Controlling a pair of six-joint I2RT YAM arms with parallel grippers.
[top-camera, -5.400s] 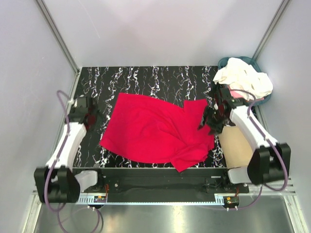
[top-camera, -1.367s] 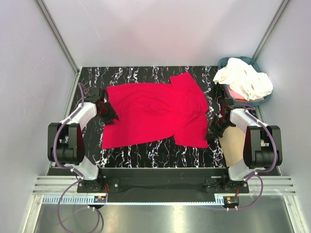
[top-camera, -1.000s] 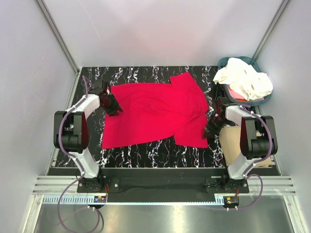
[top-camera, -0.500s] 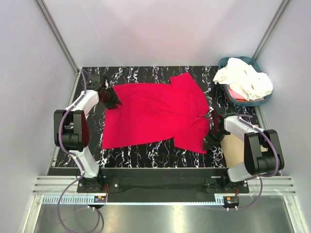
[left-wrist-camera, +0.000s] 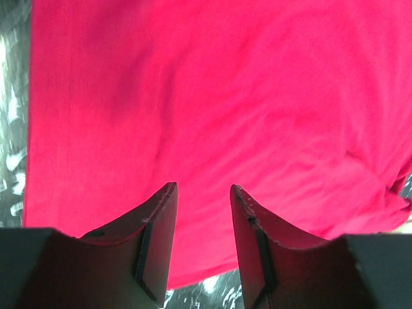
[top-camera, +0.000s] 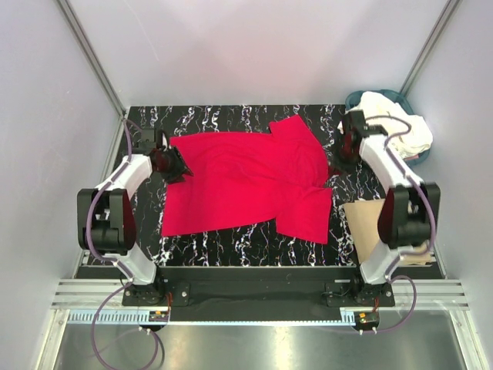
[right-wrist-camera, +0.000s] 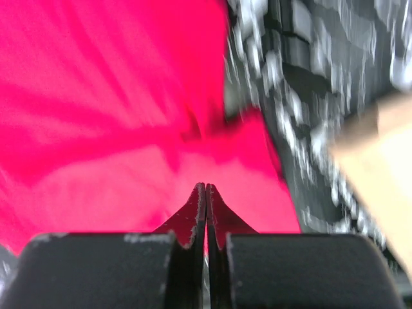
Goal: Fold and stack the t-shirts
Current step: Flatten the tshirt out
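Note:
A bright red t-shirt lies spread out on the black marbled table, with its near right part creased into a flap. Cream-white t-shirts are heaped in the basket at the far right. My left gripper stands at the red shirt's left edge. In the left wrist view this gripper is open over the red cloth, and nothing is pinched between its fingers. My right gripper hangs off the shirt's right edge, near the basket. The right wrist view shows it shut and empty above the blurred red cloth.
A teal round basket stands in the far right corner. A flat tan cardboard sheet lies at the near right; the same cardboard shows at the right wrist view's right side. Grey walls close in the table on three sides.
My right arm has swung from the shirt's near right flap to the far side by the basket, jaws now shut. The left jaws have partly closed at the shirt's left edge.

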